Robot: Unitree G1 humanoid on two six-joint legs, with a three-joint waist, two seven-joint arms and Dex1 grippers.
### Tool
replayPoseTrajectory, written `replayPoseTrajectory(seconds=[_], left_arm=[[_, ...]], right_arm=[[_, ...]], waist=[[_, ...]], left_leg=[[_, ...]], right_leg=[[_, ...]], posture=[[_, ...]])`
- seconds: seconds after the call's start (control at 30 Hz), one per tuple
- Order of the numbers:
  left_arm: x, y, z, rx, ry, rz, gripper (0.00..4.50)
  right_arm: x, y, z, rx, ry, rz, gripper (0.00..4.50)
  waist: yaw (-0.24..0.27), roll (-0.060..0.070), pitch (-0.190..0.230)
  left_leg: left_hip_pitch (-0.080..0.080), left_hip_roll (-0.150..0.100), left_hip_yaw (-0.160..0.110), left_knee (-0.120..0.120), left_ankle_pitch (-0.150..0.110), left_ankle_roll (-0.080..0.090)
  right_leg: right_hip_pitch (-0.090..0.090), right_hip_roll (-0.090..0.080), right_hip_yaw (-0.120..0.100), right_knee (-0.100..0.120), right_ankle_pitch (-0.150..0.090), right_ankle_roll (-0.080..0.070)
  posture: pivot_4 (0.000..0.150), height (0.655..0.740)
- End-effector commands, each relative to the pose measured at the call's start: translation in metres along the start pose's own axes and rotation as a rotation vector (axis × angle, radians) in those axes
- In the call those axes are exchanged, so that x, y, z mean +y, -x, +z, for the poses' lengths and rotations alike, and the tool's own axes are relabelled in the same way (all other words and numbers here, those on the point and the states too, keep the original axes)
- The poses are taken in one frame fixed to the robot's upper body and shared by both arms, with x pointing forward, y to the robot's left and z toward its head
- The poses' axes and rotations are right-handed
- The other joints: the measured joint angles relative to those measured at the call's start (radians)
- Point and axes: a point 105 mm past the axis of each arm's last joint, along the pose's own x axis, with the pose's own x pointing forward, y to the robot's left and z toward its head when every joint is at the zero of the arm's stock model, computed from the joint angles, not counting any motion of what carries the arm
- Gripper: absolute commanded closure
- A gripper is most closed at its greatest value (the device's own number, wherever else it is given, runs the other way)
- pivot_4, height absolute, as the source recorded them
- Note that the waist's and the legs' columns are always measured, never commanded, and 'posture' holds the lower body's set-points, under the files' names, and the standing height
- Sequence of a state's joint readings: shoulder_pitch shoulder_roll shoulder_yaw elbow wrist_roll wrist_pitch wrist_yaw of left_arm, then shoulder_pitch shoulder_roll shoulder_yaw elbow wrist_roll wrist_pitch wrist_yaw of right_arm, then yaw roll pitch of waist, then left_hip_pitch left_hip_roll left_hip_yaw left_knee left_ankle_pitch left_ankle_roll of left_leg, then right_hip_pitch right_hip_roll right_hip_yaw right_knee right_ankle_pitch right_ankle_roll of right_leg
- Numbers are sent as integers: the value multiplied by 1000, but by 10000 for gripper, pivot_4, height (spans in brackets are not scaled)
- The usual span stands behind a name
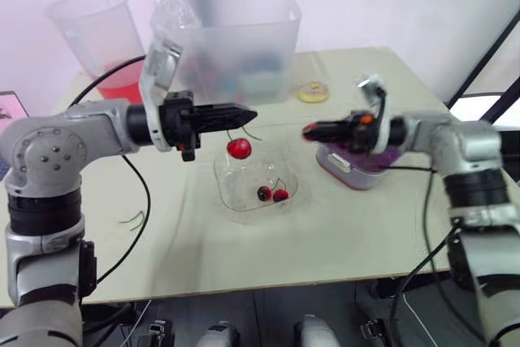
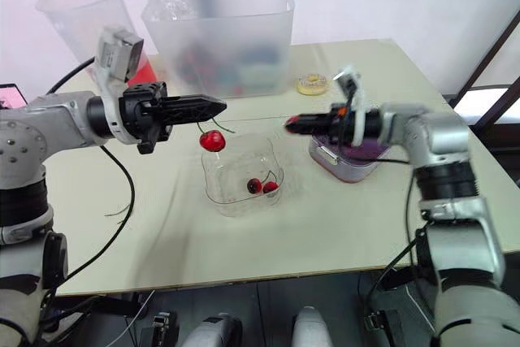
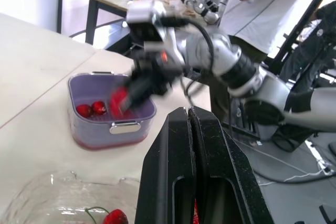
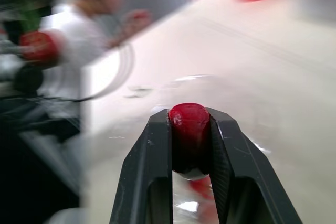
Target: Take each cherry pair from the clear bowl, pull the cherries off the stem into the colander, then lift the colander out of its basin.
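Observation:
My left gripper [image 1: 246, 113] is shut on a green stem, and one red cherry [image 1: 239, 149] hangs from it above the clear bowl [image 1: 228, 199]. A cherry pair [image 1: 272, 193] lies in that bowl. To the right, my right gripper [image 1: 312, 130] is shut on a single red cherry [image 4: 189, 120], held just left of the purple colander [image 1: 367, 165] in its basin. In the left wrist view, two cherries [image 3: 90, 109] lie inside the colander [image 3: 135, 123], and the shut fingertips [image 3: 181, 116] point toward it.
A large frosted tub [image 1: 236, 38] and a jug with red liquid [image 1: 101, 42] stand at the back. A yellow ring [image 1: 312, 92] lies behind the colander. Loose stems [image 1: 132, 219] lie at the front left. A person [image 3: 262, 9] stands beyond the table's right side.

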State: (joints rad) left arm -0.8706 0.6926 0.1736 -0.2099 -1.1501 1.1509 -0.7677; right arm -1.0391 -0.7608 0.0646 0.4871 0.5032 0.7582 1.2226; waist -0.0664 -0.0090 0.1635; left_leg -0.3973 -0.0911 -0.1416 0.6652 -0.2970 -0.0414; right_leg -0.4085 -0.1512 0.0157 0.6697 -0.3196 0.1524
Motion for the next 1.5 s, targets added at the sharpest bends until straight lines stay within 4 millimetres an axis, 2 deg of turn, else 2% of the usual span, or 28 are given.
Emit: replayPoseTrajectory(seconds=[0.03, 0.17, 0.23, 0.3, 0.43, 0.47, 0.6, 0.63, 0.7, 0.9, 1.07, 1.2, 1.33, 1.5], left_arm=[[-6, 3, 10, -38, -47, 2, 45000], [-3, 3, 10, -52, -45, 23, 45000], [-2, 3, 10, -60, -47, 32, 45000], [-1, 3, 11, -67, -49, 40, 45000], [1, 3, 11, -80, -47, 53, 45000], [2, 3, 12, -85, -47, 55, 45000], [3, 3, 14, -103, -48, 59, 45000], [3, 2, 15, -108, -49, 58, 45000], [4, 1, 18, -129, -53, 60, 45000], [8, 0, 22, -157, -54, 67, 45000], [8, -3, 23, -152, -56, 54, 45000], [8, -5, 22, -150, -58, 48, 45000], [8, -4, 22, -141, -61, 48, 45000], [6, -5, 23, -137, -71, 45, 45000]], right_arm=[[-28, 16, -5, 90, 98, -154, 40885], [-47, 27, -31, 259, 154, -240, 40885], [-50, 28, -38, 299, 166, -243, 30680], [-52, 29, -41, 315, 171, -243, 22718], [-53, 33, -37, 300, 175, -247, 2684], [-52, 36, -32, 287, 180, -251, 246], [-40, 37, -1, 170, 179, -212, 246], [-32, 34, 8, 132, 169, -171, 246], [-2, 20, 23, 53, 134, -24, 246], [77, -19, 27, -61, 54, 282, 246], [125, -41, 32, -146, 21, 435, 246], [131, -51, 38, -189, -13, 419, 246], [146, -61, 36, -200, -20, 453, 246], [152, -77, 37, -217, -33, 429, 246]], waist=[[-1, 0, 0], [-3, 0, 0], [-3, 0, 0], [-3, 0, 0], [-3, 0, 0], [-3, 0, 0], [-2, 0, 0], [-2, 0, 0], [-2, 0, 0], [-2, 0, 0], [4, 0, 0], [9, 0, 0], [5, 0, 0], [-3, 0, 0]], left_leg=[[0, 0, 0, 0, 0, 0], [0, 0, 1, 0, 0, 0], [0, 0, 1, 0, 0, 0], [0, 0, 1, 0, 0, 0], [0, 0, 1, 0, 0, 0], [0, 0, 1, 0, 0, 0], [0, 0, 1, 0, 0, 0], [0, 0, 1, 0, 0, 0], [0, 0, 1, 0, 0, 0], [0, 1, 0, 0, 0, 0], [-1, 0, -1, 1, 0, 0], [-1, 0, -2, 2, 0, 0], [-1, 0, -2, 2, 0, 0], [-1, 0, -2, 1, 0, 0]], right_leg=[[0, 0, 0, 0, 0, 0], [0, 0, 0, 0, 0, 0], [-1, 0, 0, 0, 0, 0], [-1, 0, 0, 0, 0, 0], [-1, 0, 0, 0, 0, 0], [-1, 0, 0, 0, 0, 0], [-1, 0, 0, 0, 0, 0], [-1, 0, 0, 0, 0, 0], [-1, 0, 0, 0, 0, 0], [0, 0, 0, 0, 0, 0], [-1, 0, 0, 1, 0, 0], [0, 0, 0, 1, 0, 0], [0, 0, 0, 1, 0, 0], [-1, 0, 0, 1, 0, 0]], posture=[[1500, 7400], [1500, 7400], [1500, 7400], [1500, 7400], [1500, 7400], [1500, 7400], [1500, 7400], [1500, 7400], [1500, 7400], [1500, 7400], [1500, 7400], [1500, 7400], [1500, 7400], [1500, 7400]])
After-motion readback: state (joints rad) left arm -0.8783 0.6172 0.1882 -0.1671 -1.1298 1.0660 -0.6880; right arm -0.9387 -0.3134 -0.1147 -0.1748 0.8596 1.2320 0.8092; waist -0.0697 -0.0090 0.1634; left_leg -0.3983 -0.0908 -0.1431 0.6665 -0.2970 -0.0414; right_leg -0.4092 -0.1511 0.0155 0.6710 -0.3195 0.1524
